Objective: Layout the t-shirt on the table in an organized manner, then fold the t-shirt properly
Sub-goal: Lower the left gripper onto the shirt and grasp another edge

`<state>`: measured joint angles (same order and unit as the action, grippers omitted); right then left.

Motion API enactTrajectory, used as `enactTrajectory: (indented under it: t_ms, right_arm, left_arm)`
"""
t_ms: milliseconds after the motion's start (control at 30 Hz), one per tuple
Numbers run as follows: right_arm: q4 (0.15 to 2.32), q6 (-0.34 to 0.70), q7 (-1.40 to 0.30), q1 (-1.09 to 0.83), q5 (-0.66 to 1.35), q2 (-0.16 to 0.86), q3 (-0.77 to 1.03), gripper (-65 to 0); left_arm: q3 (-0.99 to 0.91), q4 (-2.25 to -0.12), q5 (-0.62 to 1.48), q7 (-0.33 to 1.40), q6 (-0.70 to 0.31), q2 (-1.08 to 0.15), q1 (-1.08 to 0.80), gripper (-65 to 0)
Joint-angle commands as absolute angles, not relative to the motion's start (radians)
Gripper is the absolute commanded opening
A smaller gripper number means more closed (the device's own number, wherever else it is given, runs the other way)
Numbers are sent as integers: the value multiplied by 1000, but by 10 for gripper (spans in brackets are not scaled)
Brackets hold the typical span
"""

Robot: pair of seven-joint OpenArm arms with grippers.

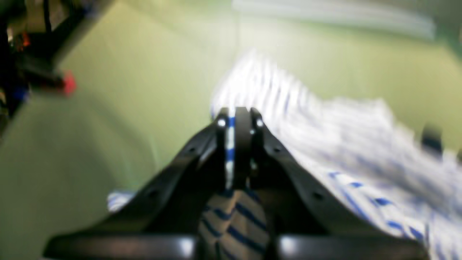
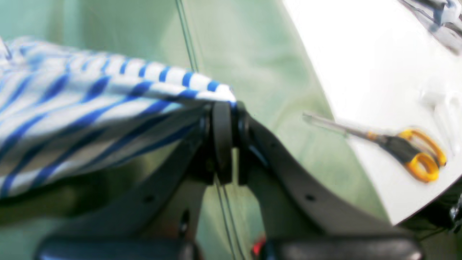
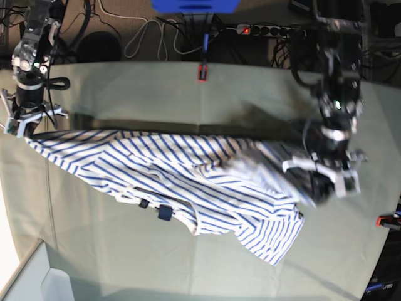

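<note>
left fingers (image 1: 236,115) pinching t-shirt (image 3: 188,182) | right fingers (image 2: 225,108) likewise

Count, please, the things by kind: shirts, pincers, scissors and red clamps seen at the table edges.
t-shirt: 1
pincers, left pincer and right pincer: 2
scissors: 1
red clamps: 2
Total: 6

Beyond the far edge of the desk (image 3: 156,78): dark floor (image 3: 263,15) strewn with looped white cable (image 3: 147,34) and black leads, a power strip (image 3: 266,29) with a small red light, a blue block (image 3: 194,6) at the top edge. Off one side: a bright white surface (image 2: 361,72) carrying yellow-handled scissors (image 2: 415,151). Even overhead light, glare on that white surface. No walls or windows in view
</note>
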<state>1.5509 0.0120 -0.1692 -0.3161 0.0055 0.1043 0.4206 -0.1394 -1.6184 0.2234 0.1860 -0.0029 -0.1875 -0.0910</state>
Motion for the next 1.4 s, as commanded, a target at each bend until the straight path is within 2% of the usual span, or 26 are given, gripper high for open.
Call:
enactTrajectory:
  t_ms: [0,267,600,667,767,867,1000,1067,1167,1367]
  right_arm:
    - [1561,7,-139,-314,1,117,427,-650]
    - [1569,7,-139,-314,1,114,496,-650]
    - [1566,7,-139,-314,1,116,539,-650]
    - [1567,7,-139,-314,1,116,539,-650]
    - [1569,7,-139,-314,1,114,539,-650]
    - [1569,7,-139,-317,1,114,536,-650]
    - [1563,7,-139,-320,1,114,533,-650]
    - [1557,7,-139,-317,1,114,532,-650]
    - [1550,7,-139,-320,1,113,512,-650]
    - [1546,7,-137,-323,1,114,498,-650]
  left_arm:
    - [-142,-1638,222,154,-1,-197,-38,-649]
    - [-136,-1478,222,312,-4,-186,289,-649]
    - [-140,-888,222,314,-5,-110,613,-644]
    - [-140,-848,222,329,-5,-94,630,-613]
    - [-142,-869,226,383,-5,-93,624,-492]
    - [-142,-995,302,438,-1,-97,550,-343]
    - [-136,-1228,412,446,-2,-128,375,-250]
    - [-140,-1323,437,447,2,-136,288,-226]
    - [-151,-1395,447,441,4,-140,147,-223]
    - [-248,-1320,441,308,1,-105,-15,-223]
